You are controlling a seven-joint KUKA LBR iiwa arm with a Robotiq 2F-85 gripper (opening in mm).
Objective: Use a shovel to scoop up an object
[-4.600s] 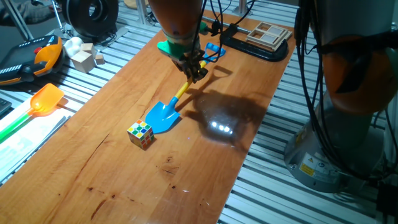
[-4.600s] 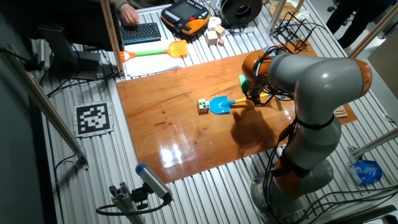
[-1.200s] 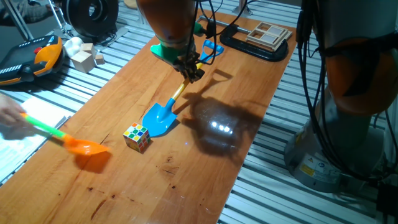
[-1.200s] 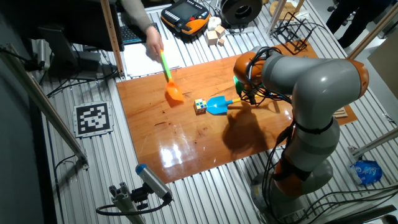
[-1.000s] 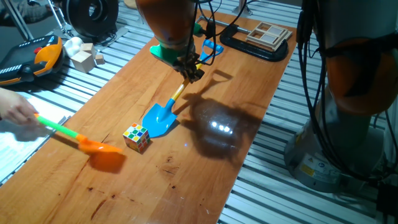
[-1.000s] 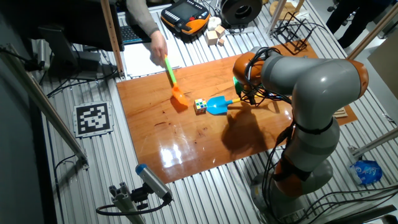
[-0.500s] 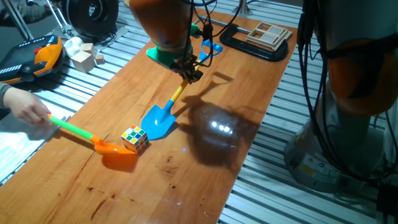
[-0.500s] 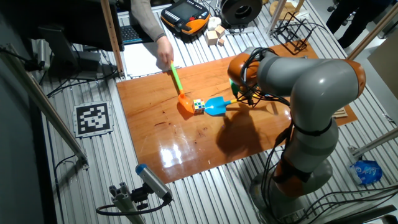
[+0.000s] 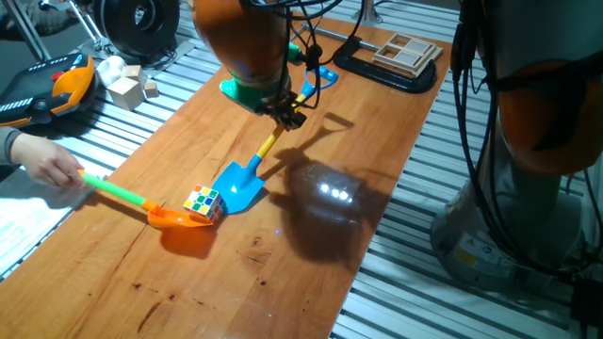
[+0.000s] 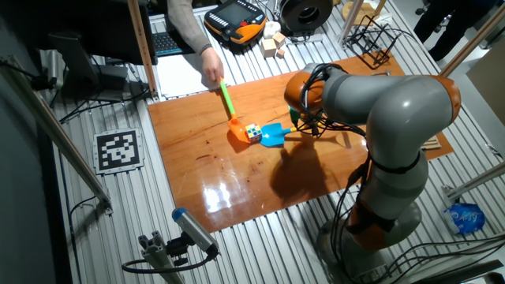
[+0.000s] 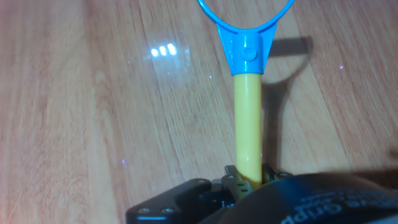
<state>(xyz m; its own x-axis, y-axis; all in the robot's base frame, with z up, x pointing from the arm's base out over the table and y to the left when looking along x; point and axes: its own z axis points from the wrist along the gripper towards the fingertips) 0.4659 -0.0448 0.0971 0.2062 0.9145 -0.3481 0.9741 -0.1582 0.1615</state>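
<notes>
The shovel is held above the wooden table with its blue blade (image 9: 240, 184) against the multicoloured cube (image 9: 203, 202). My gripper (image 9: 287, 115) is shut on the shovel's yellow shaft (image 9: 267, 146). In the other fixed view the blade (image 10: 274, 134) touches the cube (image 10: 252, 132), and the gripper (image 10: 304, 126) is partly hidden by the arm. The hand view shows the yellow shaft (image 11: 248, 124) running from the gripper (image 11: 249, 177) up to the blue end loop (image 11: 245, 37). The blade and cube are out of that view.
A person's hand (image 9: 42, 168) holds an orange scoop (image 9: 179, 218) by its green handle (image 9: 118, 193) against the cube's other side. Pale wooden blocks (image 9: 132, 89) and a teach pendant (image 9: 47, 89) lie off the table's far left. A black clamp (image 9: 400, 56) sits at the back.
The gripper and shovel have moved slightly left, the blade staying beside the cube. The hand has brought the orange scoop in from the left until it touches the cube.
</notes>
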